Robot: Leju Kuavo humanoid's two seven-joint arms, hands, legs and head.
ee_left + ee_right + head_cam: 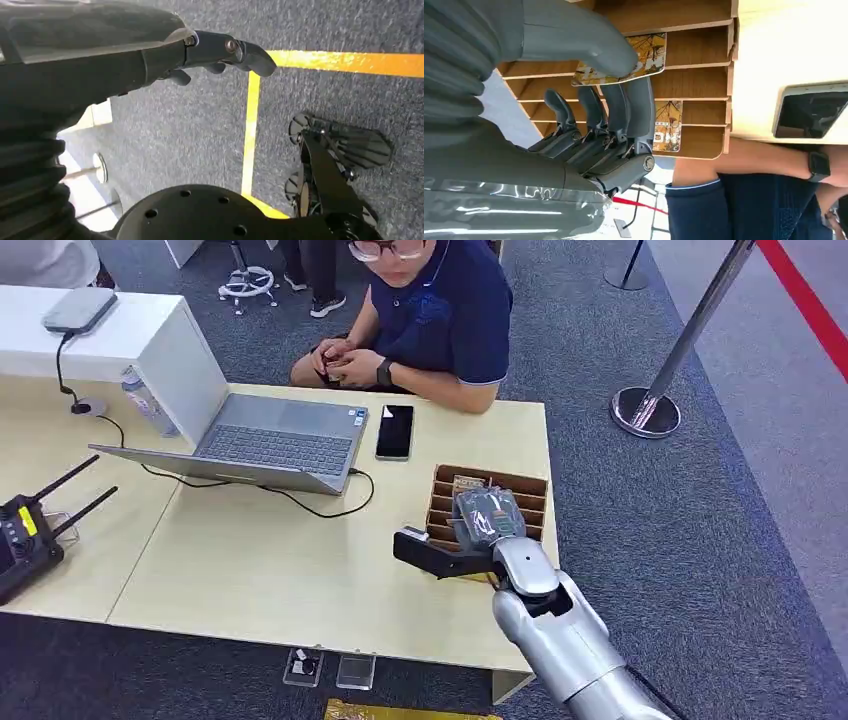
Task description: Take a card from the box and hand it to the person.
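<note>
A slotted wooden card box [522, 486] stands on the table's right end, in front of a seated person [432, 310] whose hands are clasped at the far edge. My right hand [486, 516] hovers over the box. In the right wrist view its thumb [589, 45] presses on a yellow-patterned card [651, 52], with the fingers [621, 115] under the card's other side. That card lies tilted across a divider of the box [704, 45]. A second card [669, 125] sits in a slot nearer the person. My left hand [225, 50] hangs over the floor, fingers loosely apart, holding nothing.
A black phone [395, 430] lies between the box and the person. An open laptop [270, 440] with its cable takes the table's middle, and a black controller [25, 535] sits at the left edge. A chrome stanchion [648, 410] stands on the carpet to the right.
</note>
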